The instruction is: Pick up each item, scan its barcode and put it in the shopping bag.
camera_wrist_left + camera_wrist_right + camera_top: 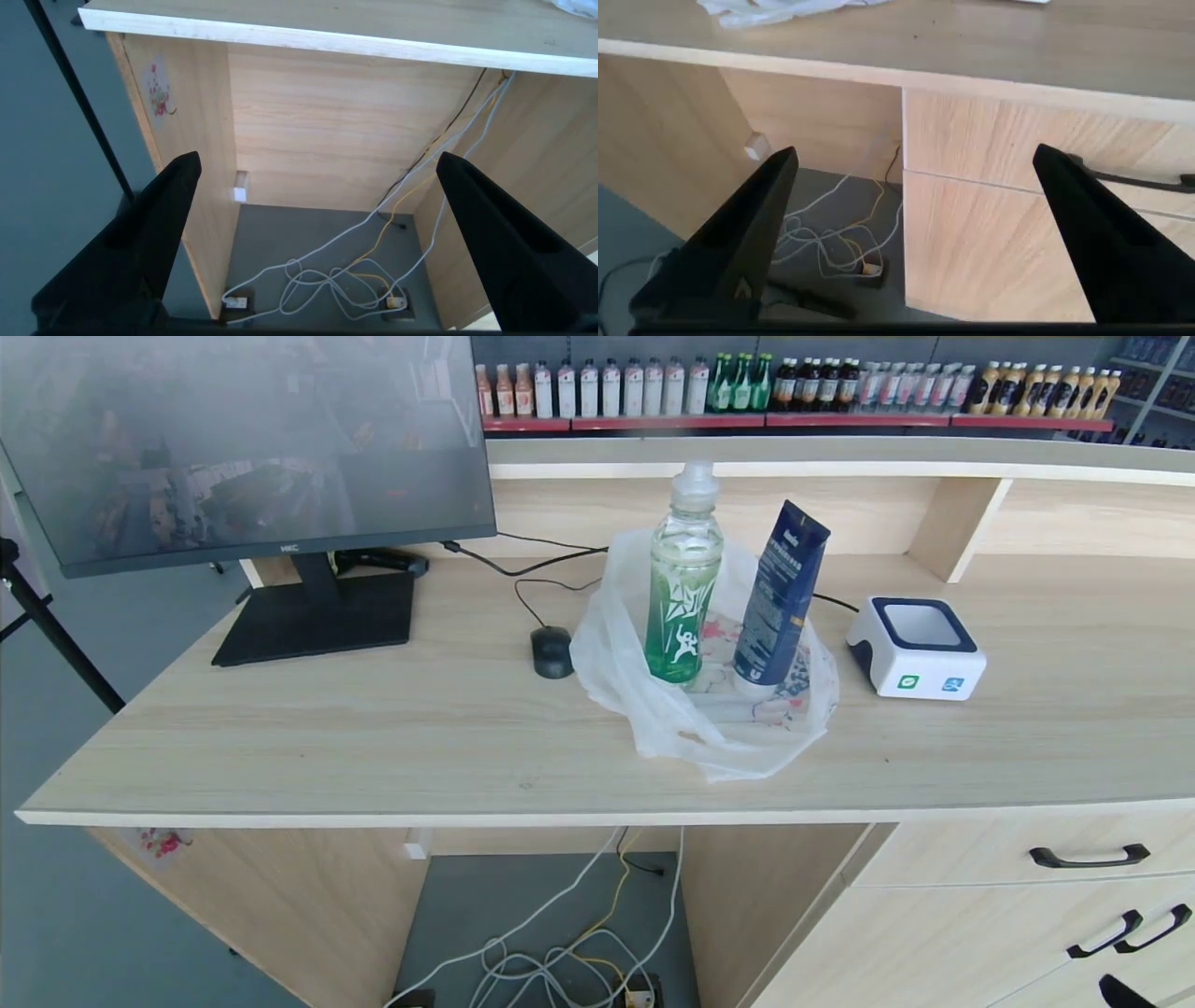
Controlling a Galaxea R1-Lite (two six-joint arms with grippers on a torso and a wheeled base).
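A green drink bottle (683, 583) with a white cap and a dark blue tube (779, 600) stand upright inside a crumpled white plastic shopping bag (653, 705) at the middle of the wooden counter (373, 728). The white barcode scanner (916, 647) with a dark window sits just right of the bag. My left gripper (318, 243) hangs open below the counter's front edge, facing the knee space. My right gripper (915, 243) is open too, low in front of the counter's drawer side, with a corner of the bag (775, 9) above.
A monitor (243, 439) on a black stand fills the counter's left back, with a black mouse (552, 651) and cables beside the bag. Drawers with black handles (1088, 859) are at the lower right. Loose cables (551, 961) lie on the floor under the counter. Shelves of bottles (794, 383) stand behind.
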